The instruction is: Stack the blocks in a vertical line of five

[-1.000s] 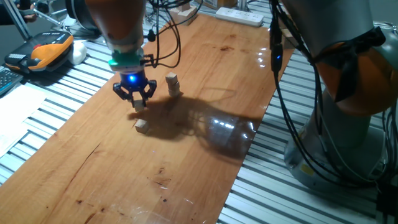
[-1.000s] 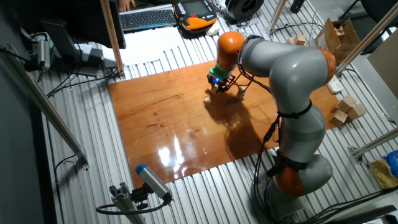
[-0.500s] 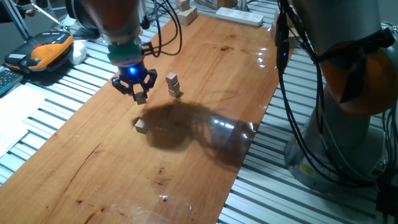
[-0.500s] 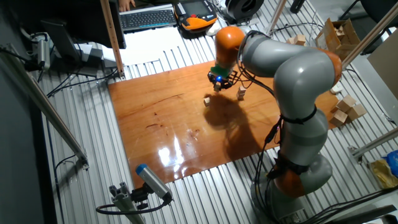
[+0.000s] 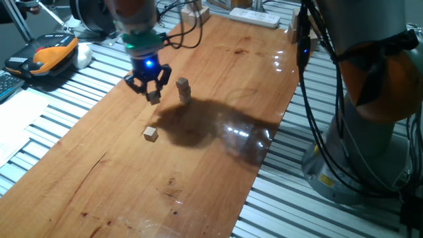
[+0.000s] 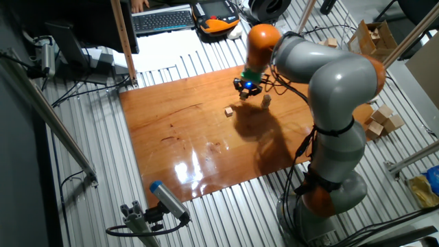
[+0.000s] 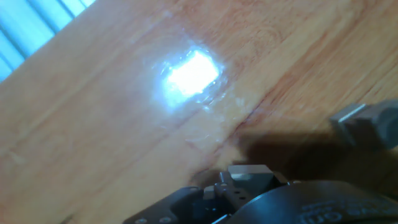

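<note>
My gripper (image 5: 152, 91) hangs over the far left part of the wooden board (image 5: 218, 73). It is shut on one tiny tan block (image 5: 154, 98), held clear above the board. A short stack of tiny blocks (image 5: 183, 90) stands just right of the gripper, apart from it. One loose block (image 5: 151, 134) lies on the board nearer the camera. In the other fixed view the gripper (image 6: 245, 89) is left of the stack (image 6: 267, 101), with the loose block (image 6: 228, 111) further left. The hand view is blurred and shows the board with a glare spot (image 7: 189, 76).
Larger pale wooden blocks (image 6: 379, 121) lie off the board beside the arm's base, and more at the board's far end (image 5: 195, 9). A white power strip (image 5: 254, 17), an orange-black device (image 5: 55, 50) and a keyboard (image 6: 162, 20) lie around the board.
The gripper has risen and moved away from the camera and to the right, toward the stack, carrying the block. The loose block and the stack have stayed put.
</note>
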`<state>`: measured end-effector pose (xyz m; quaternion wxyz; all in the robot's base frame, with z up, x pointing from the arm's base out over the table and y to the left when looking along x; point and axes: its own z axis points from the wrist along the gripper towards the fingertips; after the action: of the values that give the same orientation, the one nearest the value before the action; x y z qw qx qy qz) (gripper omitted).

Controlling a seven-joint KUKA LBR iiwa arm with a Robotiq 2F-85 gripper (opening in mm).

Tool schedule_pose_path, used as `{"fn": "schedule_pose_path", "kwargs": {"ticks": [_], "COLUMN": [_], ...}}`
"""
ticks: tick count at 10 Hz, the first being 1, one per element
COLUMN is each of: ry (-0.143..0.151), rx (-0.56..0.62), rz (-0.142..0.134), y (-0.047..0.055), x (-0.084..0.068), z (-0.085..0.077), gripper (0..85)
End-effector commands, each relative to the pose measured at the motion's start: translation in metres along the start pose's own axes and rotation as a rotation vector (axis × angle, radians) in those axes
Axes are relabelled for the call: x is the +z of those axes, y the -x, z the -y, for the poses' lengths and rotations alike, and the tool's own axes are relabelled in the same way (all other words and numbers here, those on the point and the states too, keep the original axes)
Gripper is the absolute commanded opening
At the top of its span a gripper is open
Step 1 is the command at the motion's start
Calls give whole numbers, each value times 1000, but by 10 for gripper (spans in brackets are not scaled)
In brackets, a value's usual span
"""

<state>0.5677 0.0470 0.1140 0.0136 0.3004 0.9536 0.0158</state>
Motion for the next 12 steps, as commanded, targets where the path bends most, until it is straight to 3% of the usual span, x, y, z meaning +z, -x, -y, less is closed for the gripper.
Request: {"fn": "schedule_pose_path", "kwargs": {"ticks": [1, 4, 6, 10, 12], "ry": [-1, -2, 13, 22, 25], "rx": [-150, -258, -327, -407, -413], "rz": [0, 25, 18, 28, 27], "y": [2, 5, 8, 19, 20], "x": [0, -10, -22, -22, -21], "z": [5, 18, 28, 51, 55], "gripper": [0, 0, 0, 0, 0]}}
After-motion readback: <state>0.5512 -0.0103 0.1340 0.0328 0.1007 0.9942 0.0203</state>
